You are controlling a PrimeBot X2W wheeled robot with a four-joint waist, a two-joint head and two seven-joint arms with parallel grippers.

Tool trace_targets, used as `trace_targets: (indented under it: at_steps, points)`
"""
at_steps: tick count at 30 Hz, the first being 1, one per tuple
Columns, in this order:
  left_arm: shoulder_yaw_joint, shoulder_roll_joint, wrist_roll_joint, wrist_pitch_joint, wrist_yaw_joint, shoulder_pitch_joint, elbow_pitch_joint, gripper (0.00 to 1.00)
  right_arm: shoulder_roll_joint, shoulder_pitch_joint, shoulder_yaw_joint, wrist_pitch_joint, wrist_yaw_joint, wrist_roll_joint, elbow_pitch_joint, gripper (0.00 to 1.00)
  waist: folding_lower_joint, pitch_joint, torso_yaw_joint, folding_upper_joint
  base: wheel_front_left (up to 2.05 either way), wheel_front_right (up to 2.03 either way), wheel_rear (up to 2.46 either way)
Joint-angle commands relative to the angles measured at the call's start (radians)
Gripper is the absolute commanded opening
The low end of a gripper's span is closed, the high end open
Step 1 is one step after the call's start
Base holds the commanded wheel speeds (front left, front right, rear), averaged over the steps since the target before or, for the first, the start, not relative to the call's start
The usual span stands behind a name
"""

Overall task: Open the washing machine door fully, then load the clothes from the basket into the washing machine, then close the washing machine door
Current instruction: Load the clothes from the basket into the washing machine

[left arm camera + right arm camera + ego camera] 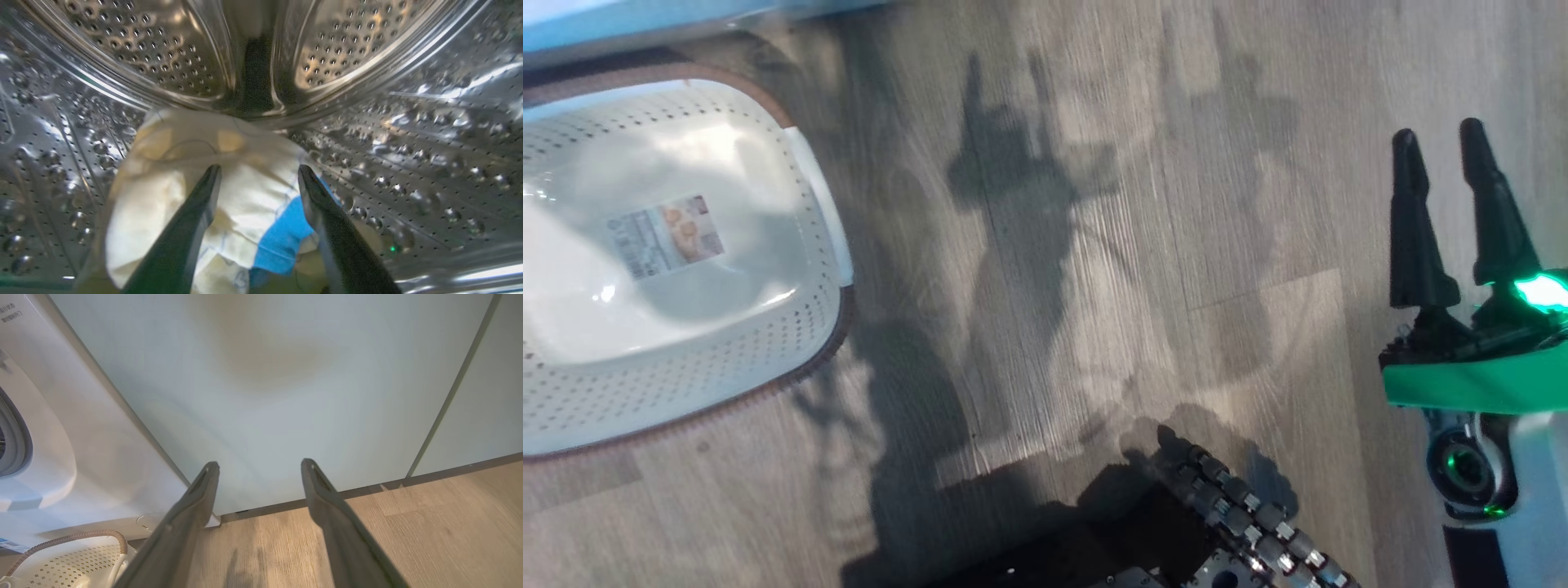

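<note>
Cream plastic with small holes in its sides makes the basket [670,400], which in the head view stands on the grey wooden floor [1094,245]. Its bottom is bare, with only a label there. The right gripper [1437,135] hangs well apart from the basket, to its right, over the floor. Its two dark fingers are spread wide and nothing is between them.

In the left wrist view the clothes [245,192] are not in the basket. They lie as a soft pale heap on the shiny perforated steel drum [408,163], with a blue trim [282,241] at the near side. The left gripper [259,168] stands over the heap with its jaws wide apart. The fabric lies under them, but they do not pinch it.

In the right wrist view the white washing machine [102,457] rises just behind the basket, and a pale green cabinet [286,396] stands further to the side.

I judge the clothes to be light and limp, neither slippery nor fragile, and they will sag when lifted. If they must go deeper, a pinch on a thick fold in the middle of the heap would hold better than one on the thin blue edge. The loading looks done, so closing the door is probably next.
</note>
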Motion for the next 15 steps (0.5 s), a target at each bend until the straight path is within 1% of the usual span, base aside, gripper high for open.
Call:
trace_targets:
  at_steps: [1,4,9,15]
  points:
    - [0.021,0.032,-0.009,-0.020,-0.004,0.016,-0.036,1.00,-0.012,0.015,0.001,-0.005,-0.003,-0.012,-0.020,1.00,0.0000,-0.018,0.013,0.0000,0.00,0.00,0.00]
    - [0.019,0.024,-0.015,-0.052,0.001,0.060,-0.048,1.00,-0.012,0.021,-0.012,-0.005,-0.003,-0.024,-0.019,1.00,0.0000,-0.041,0.032,0.0000,0.00,0.00,0.00]
    - [0.028,0.009,-0.038,-0.112,0.022,0.164,-0.092,1.00,-0.012,0.035,-0.033,-0.005,-0.003,-0.049,-0.019,1.00,0.0000,-0.083,0.065,0.0000,0.00,0.00,0.00]
    - [0.049,-0.002,-0.071,-0.184,0.065,0.333,-0.206,1.00,-0.012,0.056,-0.064,-0.005,-0.003,-0.080,-0.020,1.00,0.0000,-0.138,0.104,0.0000,0.00,0.00,0.00]
